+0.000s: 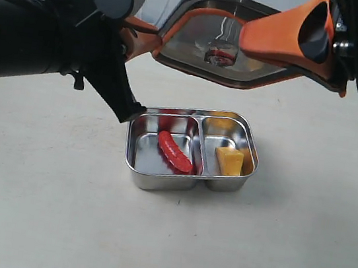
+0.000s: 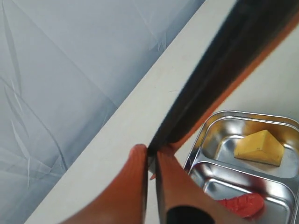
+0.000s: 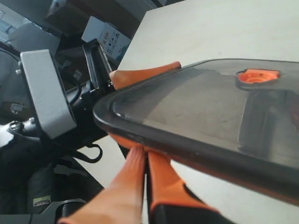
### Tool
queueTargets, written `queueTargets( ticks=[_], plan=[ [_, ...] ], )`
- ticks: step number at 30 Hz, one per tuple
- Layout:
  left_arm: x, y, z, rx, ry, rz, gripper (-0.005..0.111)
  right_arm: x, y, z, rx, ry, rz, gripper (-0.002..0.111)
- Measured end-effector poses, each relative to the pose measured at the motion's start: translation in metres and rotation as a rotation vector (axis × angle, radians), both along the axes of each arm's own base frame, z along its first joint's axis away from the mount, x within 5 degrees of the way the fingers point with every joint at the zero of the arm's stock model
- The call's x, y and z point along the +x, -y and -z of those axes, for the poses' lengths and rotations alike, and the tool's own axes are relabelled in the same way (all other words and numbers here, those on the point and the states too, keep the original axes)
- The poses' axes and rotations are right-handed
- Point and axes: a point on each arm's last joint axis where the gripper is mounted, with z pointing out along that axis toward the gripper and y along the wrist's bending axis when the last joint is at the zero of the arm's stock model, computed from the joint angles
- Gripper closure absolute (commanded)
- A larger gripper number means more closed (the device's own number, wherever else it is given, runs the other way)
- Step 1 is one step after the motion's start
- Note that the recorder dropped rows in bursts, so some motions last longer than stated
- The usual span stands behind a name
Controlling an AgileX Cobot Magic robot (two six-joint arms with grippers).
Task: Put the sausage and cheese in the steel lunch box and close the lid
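A dark smoky translucent rectangular plastic lid (image 1: 200, 33) with rounded corners hangs in the air above a shiny rectangular stainless steel lunch box (image 1: 158, 186), apart from it and tilted so that its underside faces the exterior camera. The small orange round valve (image 1: 220, 52) sits at the lid's centre. Both arms hold the lid. The left gripper (image 2: 152, 156) has its orange fingers (image 2: 135, 186) pinched on one short edge, which the left wrist view shows edge-on as a dark strip with an orange seam. The right gripper (image 3: 145, 154) has its orange fingers (image 3: 173, 186) pressed onto the opposite short edge, both together below the rim. The steel lunch box stands open on the pale surface (image 1: 55, 210), directly below the lid. In its larger left compartment a small dark red ribbed toy sausage (image 1: 175, 152) lies diagonally on the floor of the box. In the smaller right compartment a small yellow-orange wedge of toy cheese (image 1: 229, 161) rests near the front wall, with the steel divider between it and the sausage.
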Motion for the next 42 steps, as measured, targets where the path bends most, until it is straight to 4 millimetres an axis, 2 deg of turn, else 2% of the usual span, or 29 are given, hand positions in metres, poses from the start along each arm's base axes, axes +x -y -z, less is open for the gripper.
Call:
queueTargets(
  ticks=[10,18,26,42],
  plan=[
    [0.003,-0.003,0.000,0.041,0.034,-0.038,0.107,0.004,0.005,0.008,-0.068,-0.075,0.085,0.109],
    [0.008,-0.013,-0.001,0.076,0.059,-0.147,0.107,0.003,0.011,0.016,-0.194,-0.065,0.078,0.109],
    [0.009,-0.013,-0.001,0.078,0.060,-0.154,0.107,0.003,0.016,0.023,-0.307,-0.039,0.064,0.109],
    [0.008,-0.014,0.002,0.002,-0.028,-0.194,0.107,0.007,0.021,0.026,-0.388,0.024,0.081,0.109]
  ],
)
